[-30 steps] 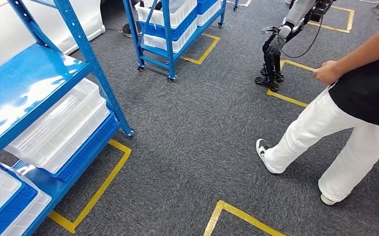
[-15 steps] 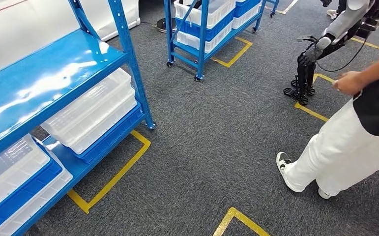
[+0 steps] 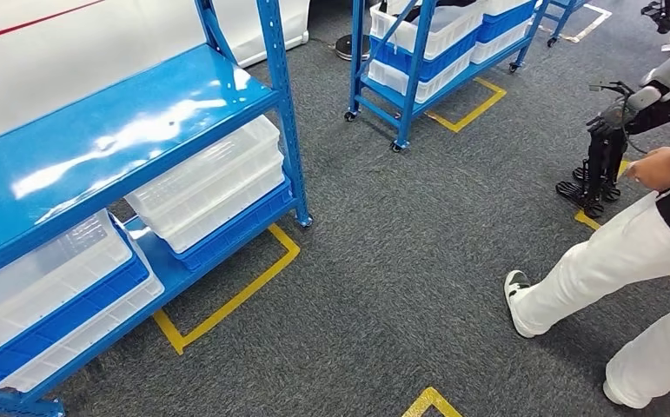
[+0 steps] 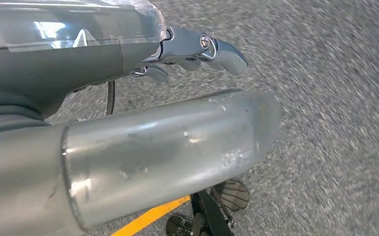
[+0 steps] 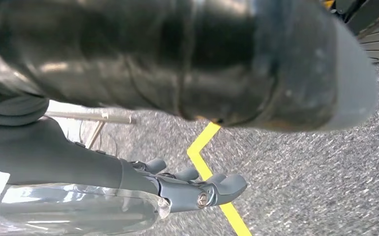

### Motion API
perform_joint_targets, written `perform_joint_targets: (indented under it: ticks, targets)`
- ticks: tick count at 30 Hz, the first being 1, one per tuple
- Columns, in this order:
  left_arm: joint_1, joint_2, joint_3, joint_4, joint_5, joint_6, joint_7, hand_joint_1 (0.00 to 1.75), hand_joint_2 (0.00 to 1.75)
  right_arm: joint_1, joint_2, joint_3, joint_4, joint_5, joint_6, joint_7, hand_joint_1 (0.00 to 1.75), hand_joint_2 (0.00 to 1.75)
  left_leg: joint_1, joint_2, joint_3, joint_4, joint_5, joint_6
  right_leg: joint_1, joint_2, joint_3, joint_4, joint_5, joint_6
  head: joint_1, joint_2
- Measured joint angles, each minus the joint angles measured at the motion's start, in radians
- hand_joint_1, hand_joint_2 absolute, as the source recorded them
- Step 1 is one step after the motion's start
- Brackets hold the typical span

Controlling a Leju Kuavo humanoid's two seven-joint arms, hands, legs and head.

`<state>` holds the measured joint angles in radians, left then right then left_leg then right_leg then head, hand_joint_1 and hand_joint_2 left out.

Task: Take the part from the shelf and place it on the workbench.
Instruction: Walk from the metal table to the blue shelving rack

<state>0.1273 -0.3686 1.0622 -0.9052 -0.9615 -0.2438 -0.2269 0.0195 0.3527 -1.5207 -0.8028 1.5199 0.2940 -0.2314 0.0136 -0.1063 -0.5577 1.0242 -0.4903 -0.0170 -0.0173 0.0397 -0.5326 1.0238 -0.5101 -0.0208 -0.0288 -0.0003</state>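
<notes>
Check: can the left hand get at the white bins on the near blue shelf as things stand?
Probably not yet. The left hand hangs over carpet, holding nothing; the white bins sit low under the shelf deck, off to the side.

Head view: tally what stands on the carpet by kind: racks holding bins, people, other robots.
Racks holding bins: 2
People: 1
Other robots: 1
Total: 4

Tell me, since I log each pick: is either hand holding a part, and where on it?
Nothing is held. Left hand and right hand hang over the carpet with nothing in them.
</notes>
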Motion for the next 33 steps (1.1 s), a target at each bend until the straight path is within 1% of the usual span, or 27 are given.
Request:
perform_joint_targets:
  ticks: [1,3,4,5,6,7,8,10,11,12,14,15,16,17,18,19,20,21,22,24,25,26,27,30,31,32,33]
  targets:
    - [0.000,0.000,0.002,0.000,-0.001,0.000,0.000,0.00,0.00,0.001,0.001,0.000,0.001,0.000,0.000,0.000,0.00,0.00,-0.001,0.024,-0.015,0.033,-0.022,-0.004,-0.002,-0.015,0.002,-0.005,0.002,-0.007,-0.002,0.000]
    - [-0.003,0.001,0.002,0.001,-0.005,-0.001,0.000,0.00,0.00,0.004,0.001,0.000,0.003,0.000,-0.001,0.000,0.00,0.00,-0.001,0.077,-0.072,0.153,-0.087,-0.010,0.001,-0.046,0.004,-0.009,0.002,-0.017,-0.005,0.000]
    - [-0.004,0.001,0.002,0.001,-0.007,-0.001,0.000,0.00,0.00,0.005,0.001,0.000,0.004,0.000,-0.001,0.000,0.00,0.00,0.000,0.088,-0.102,0.215,-0.113,-0.013,0.002,-0.062,0.003,-0.009,0.000,-0.018,-0.005,0.000]
    - [-0.003,0.001,0.002,0.001,-0.009,-0.002,0.000,0.00,0.00,0.006,0.001,0.000,0.005,0.000,-0.001,0.000,0.00,0.00,0.001,0.094,-0.120,0.255,-0.124,-0.016,0.003,-0.077,0.003,-0.008,-0.001,-0.019,-0.005,0.000]
    - [-0.001,0.001,0.003,0.001,-0.010,-0.002,0.000,0.00,0.00,0.006,0.001,0.000,0.005,0.000,-0.001,0.000,0.00,0.00,0.001,0.099,-0.120,0.259,-0.115,-0.017,0.004,-0.091,0.004,-0.008,-0.003,-0.018,-0.005,0.000]
    - [0.001,0.001,0.003,0.001,-0.010,-0.002,0.000,0.00,0.00,0.006,0.001,0.000,0.006,0.000,0.000,0.000,0.00,0.00,0.002,0.104,-0.100,0.223,-0.089,-0.016,0.004,-0.103,0.006,-0.008,-0.005,-0.017,-0.005,0.000]
    - [0.002,0.001,0.003,0.001,-0.010,-0.002,0.000,0.00,0.00,0.005,0.001,0.000,0.006,0.000,0.002,0.000,0.00,0.00,0.001,0.115,-0.064,0.157,-0.052,-0.014,0.004,-0.115,0.009,-0.007,-0.007,-0.015,-0.005,0.000]
    - [0.002,0.001,0.003,0.001,-0.009,-0.003,0.000,0.00,0.00,0.005,0.001,0.000,0.007,-0.001,0.007,0.000,0.00,0.00,-0.005,0.157,0.003,0.027,-0.004,-0.004,0.007,-0.135,0.015,-0.006,-0.013,-0.007,-0.004,0.000]
    - [0.002,0.001,0.002,0.001,-0.008,-0.004,0.000,0.00,0.00,0.005,0.002,0.000,0.007,-0.001,0.008,0.000,0.00,0.00,-0.009,0.170,0.019,-0.006,0.004,0.002,0.009,-0.144,0.018,-0.005,-0.016,-0.002,-0.004,0.000]
    - [0.004,0.001,0.000,0.000,-0.004,-0.004,0.000,0.00,0.00,0.004,0.002,0.000,0.008,-0.002,0.009,0.000,0.00,0.00,-0.012,0.175,0.022,-0.017,0.003,0.008,0.011,-0.151,0.020,-0.005,-0.017,0.002,-0.004,0.000]
    - [0.010,0.002,-0.004,-0.001,0.014,-0.007,0.009,0.00,0.00,0.002,0.002,0.000,0.010,-0.005,0.011,0.000,0.00,0.00,-0.011,0.157,0.024,-0.023,0.007,0.019,0.011,-0.160,0.028,-0.009,-0.020,0.012,-0.004,0.000]
    - [0.015,0.002,-0.008,-0.002,0.029,-0.008,0.016,0.00,0.00,0.001,0.002,0.000,0.011,-0.009,0.012,0.001,0.00,0.00,-0.009,0.150,0.029,-0.031,0.008,0.025,0.010,-0.147,0.028,-0.002,-0.026,0.017,-0.003,0.000]
    - [0.020,0.001,-0.016,-0.005,0.047,-0.010,0.025,0.00,0.00,0.000,0.001,0.000,0.013,-0.013,0.013,0.002,0.00,0.00,-0.006,0.143,0.034,-0.038,0.008,0.033,0.009,-0.125,0.018,0.023,-0.040,0.021,-0.003,0.000]
    - [0.025,0.001,-0.029,-0.009,0.065,-0.011,0.033,0.00,0.00,0.001,0.001,0.000,0.014,-0.018,0.014,0.004,0.00,0.00,-0.003,0.138,0.039,-0.044,0.007,0.040,0.007,-0.097,-0.005,0.070,-0.064,0.024,-0.002,0.000]
    - [0.029,0.001,-0.042,-0.013,0.080,-0.012,0.040,0.00,0.00,0.003,0.001,0.000,0.015,-0.021,0.014,0.006,0.00,0.00,-0.004,0.132,0.040,-0.046,0.004,0.045,0.005,-0.069,-0.042,0.139,-0.093,0.026,-0.002,0.000]
    - [0.033,0.001,-0.055,-0.017,0.093,-0.012,0.047,0.00,0.00,0.006,0.001,0.000,0.016,-0.022,0.014,0.007,0.00,0.00,-0.005,0.127,0.042,-0.046,0.000,0.049,0.004,-0.054,-0.083,0.213,-0.119,0.027,-0.002,0.000]
    - [0.037,0.001,-0.067,-0.020,0.102,-0.012,0.052,0.00,0.00,0.009,0.000,0.000,0.018,-0.022,0.015,0.009,0.00,0.00,-0.005,0.120,0.046,-0.046,-0.004,0.050,0.004,-0.047,-0.118,0.270,-0.131,0.028,-0.002,0.000]
    - [0.041,0.001,-0.076,-0.022,0.108,-0.012,0.055,0.00,0.00,0.011,0.000,0.000,0.019,-0.022,0.015,0.010,0.00,0.00,-0.005,0.113,0.054,-0.045,-0.010,0.049,0.004,-0.044,-0.139,0.296,-0.123,0.029,-0.002,0.000]
    - [0.046,0.001,-0.083,-0.024,0.112,-0.012,0.058,0.00,0.00,0.012,0.000,0.000,0.020,-0.022,0.015,0.010,0.00,0.00,-0.005,0.107,0.064,-0.044,-0.016,0.047,0.003,-0.043,-0.139,0.280,-0.094,0.029,-0.002,0.000]
    - [0.056,0.001,-0.100,-0.029,0.123,-0.012,0.064,0.00,0.00,0.014,0.000,0.000,0.022,-0.023,0.015,0.011,0.00,0.00,-0.003,0.099,0.088,-0.041,-0.033,0.040,0.001,-0.042,-0.095,0.160,-0.008,0.028,-0.002,0.000]
    - [0.060,0.001,-0.107,-0.032,0.128,-0.012,0.068,0.00,0.00,0.014,0.000,0.000,0.022,-0.023,0.014,0.012,0.00,0.00,-0.004,0.097,0.096,-0.039,-0.043,0.034,0.001,-0.039,-0.070,0.102,0.017,0.027,-0.002,0.000]
    - [0.062,0.001,-0.114,-0.036,0.132,-0.012,0.071,0.00,0.00,0.014,0.000,0.000,0.023,-0.023,0.014,0.013,0.00,0.00,-0.005,0.094,0.101,-0.035,-0.053,0.028,0.001,-0.036,-0.051,0.060,0.025,0.024,-0.002,0.000]
    - [0.063,0.001,-0.119,-0.039,0.134,-0.012,0.072,0.00,0.00,0.014,0.000,-0.001,0.024,-0.023,0.014,0.014,0.00,0.00,-0.006,0.092,0.104,-0.033,-0.060,0.022,0.003,-0.034,-0.043,0.040,0.019,0.020,-0.002,0.000]
    - [0.064,0.002,-0.130,-0.048,0.136,-0.011,0.073,0.00,0.00,0.016,0.001,0.000,0.026,-0.024,0.014,0.017,0.00,0.00,-0.006,0.089,0.111,-0.033,-0.073,0.008,0.004,-0.033,-0.030,0.028,-0.004,0.002,-0.003,0.000]
    - [0.065,0.002,-0.133,-0.050,0.136,-0.012,0.073,0.00,0.00,0.017,0.001,0.000,0.027,-0.024,0.014,0.017,0.00,0.00,-0.004,0.092,0.110,-0.019,-0.081,0.003,0.004,-0.034,-0.021,0.024,-0.010,-0.004,-0.004,0.000]
    - [0.066,0.002,-0.135,-0.053,0.136,-0.012,0.074,0.00,0.00,0.017,0.001,0.000,0.028,-0.024,0.016,0.018,0.00,0.00,-0.003,0.095,0.095,0.016,-0.094,-0.001,0.003,-0.037,-0.009,0.018,-0.015,-0.010,-0.004,0.000]
    - [0.067,0.002,-0.137,-0.054,0.136,-0.012,0.074,0.00,0.00,0.018,0.002,0.000,0.028,-0.024,0.018,0.018,0.00,0.00,-0.003,0.099,0.064,0.075,-0.111,-0.004,0.004,-0.039,0.004,0.012,-0.021,-0.015,-0.005,0.000]
